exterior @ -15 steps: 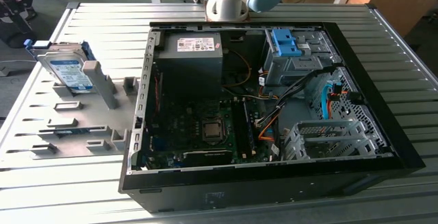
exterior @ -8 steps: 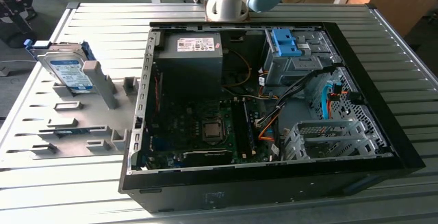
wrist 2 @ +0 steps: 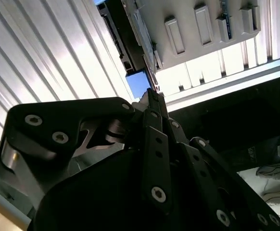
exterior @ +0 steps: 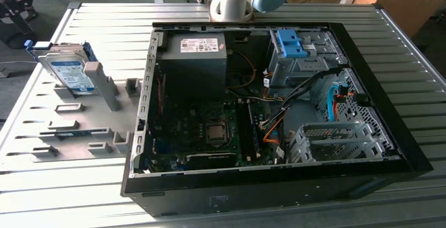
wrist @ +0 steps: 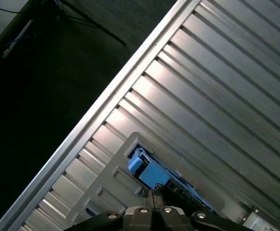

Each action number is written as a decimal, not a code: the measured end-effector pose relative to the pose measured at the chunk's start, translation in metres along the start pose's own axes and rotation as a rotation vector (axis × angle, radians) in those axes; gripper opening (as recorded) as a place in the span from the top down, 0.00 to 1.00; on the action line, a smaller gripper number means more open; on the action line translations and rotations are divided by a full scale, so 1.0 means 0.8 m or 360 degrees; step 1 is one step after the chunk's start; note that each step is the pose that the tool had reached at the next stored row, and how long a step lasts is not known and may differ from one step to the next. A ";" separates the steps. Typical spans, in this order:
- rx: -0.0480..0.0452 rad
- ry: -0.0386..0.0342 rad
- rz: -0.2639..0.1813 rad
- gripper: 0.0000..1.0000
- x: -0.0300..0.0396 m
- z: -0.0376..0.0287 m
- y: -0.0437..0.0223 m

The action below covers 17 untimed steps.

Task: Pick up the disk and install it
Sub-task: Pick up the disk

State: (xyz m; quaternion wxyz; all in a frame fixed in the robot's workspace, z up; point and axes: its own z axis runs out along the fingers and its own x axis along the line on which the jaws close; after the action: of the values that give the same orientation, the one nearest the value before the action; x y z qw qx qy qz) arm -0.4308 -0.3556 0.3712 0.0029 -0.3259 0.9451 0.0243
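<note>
- On the tabletop (exterior: 411,45), little open room is judged around the grey holder plate (exterior: 83,129).
- The open computer case (exterior: 279,191) is set just beside that plate; its wall is to be avoided.
- The disk (exterior: 70,71) is stood upright in the plate, ungrasped: the pick-up is judged in hand.
- The gripper (wrist: 153,193) is seen clenched and empty near the disk; opening and alignment are called for.
</note>
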 end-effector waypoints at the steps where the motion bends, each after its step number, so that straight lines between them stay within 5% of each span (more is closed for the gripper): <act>1: -0.0001 0.0001 -0.0029 0.89 0.0000 0.0001 0.0000; 6: -0.0003 0.0007 -0.0159 0.89 0.0000 0.0001 0.0000; 13: -0.0004 0.0008 -0.0172 0.89 0.0000 0.0001 0.0000; 17: -0.0006 0.0012 -0.0270 0.89 0.0000 0.0003 0.0000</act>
State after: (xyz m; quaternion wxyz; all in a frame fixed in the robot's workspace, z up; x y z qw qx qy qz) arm -0.4309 -0.3556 0.3709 0.0008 -0.4050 0.9140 0.0245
